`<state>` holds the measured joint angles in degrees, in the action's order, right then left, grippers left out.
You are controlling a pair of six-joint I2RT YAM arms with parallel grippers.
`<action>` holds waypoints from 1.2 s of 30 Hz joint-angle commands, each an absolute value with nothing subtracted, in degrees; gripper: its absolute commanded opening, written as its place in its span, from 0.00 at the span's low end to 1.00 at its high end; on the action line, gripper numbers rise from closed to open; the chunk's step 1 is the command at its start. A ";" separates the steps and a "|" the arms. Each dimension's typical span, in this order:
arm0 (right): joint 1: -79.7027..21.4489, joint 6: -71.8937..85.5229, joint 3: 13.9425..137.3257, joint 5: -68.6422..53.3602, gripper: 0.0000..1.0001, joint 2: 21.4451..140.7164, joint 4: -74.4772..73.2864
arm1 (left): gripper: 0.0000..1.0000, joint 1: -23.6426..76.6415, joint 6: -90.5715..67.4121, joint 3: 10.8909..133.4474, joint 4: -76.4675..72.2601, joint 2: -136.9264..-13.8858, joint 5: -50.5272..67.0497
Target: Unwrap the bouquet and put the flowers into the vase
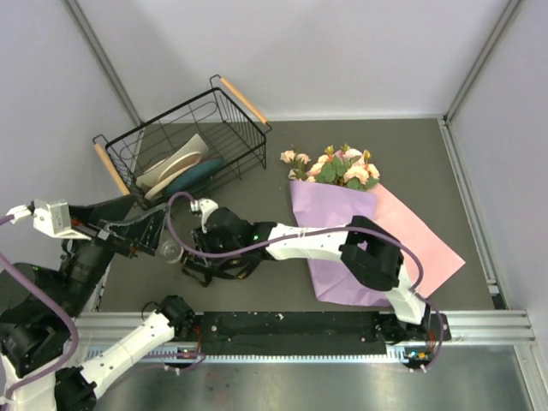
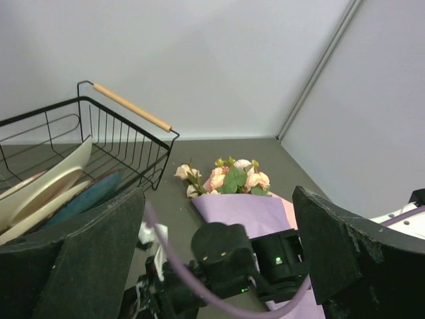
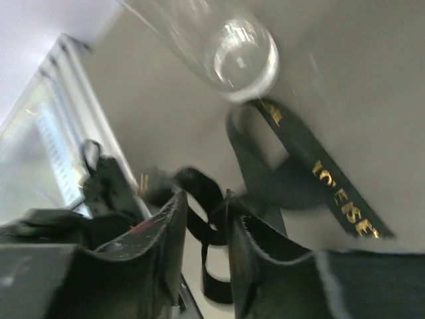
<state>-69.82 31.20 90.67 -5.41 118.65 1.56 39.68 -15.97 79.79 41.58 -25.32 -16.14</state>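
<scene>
The right arm reaches low across the tabletop (image 1: 282, 137) to the glass vase (image 3: 242, 56). The right gripper (image 3: 202, 199) has its jaws a slit apart with the black ribbon (image 3: 312, 166) in the gap; I cannot tell whether it is pinched. The left gripper (image 2: 219, 199), raised beside the vase, has its jaws spread wide and empty. The bouquet (image 1: 342, 231) lies well right of the vase.

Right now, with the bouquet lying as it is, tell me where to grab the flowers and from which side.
Grip the flowers just below the blooms, where leaves meet the open mouth of the purple paper. Come from above with the jaws across the bunch: it lies flat, heads toward the far wall, and the paper hides the lower stems. The blooms would probably crush.
</scene>
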 commanded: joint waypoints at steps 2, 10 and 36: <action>-70.31 30.59 93.52 -3.85 0.61 119.62 -8.17 | 0.99 39.46 -17.75 78.66 39.29 -26.28 -14.50; -63.57 35.59 73.07 -9.31 0.81 100.77 -2.12 | 0.99 39.46 -18.02 75.68 36.74 -24.96 -16.53; -2.20 36.83 26.19 -22.66 0.82 46.23 -19.52 | 0.41 47.18 -28.21 59.41 16.70 -88.99 8.71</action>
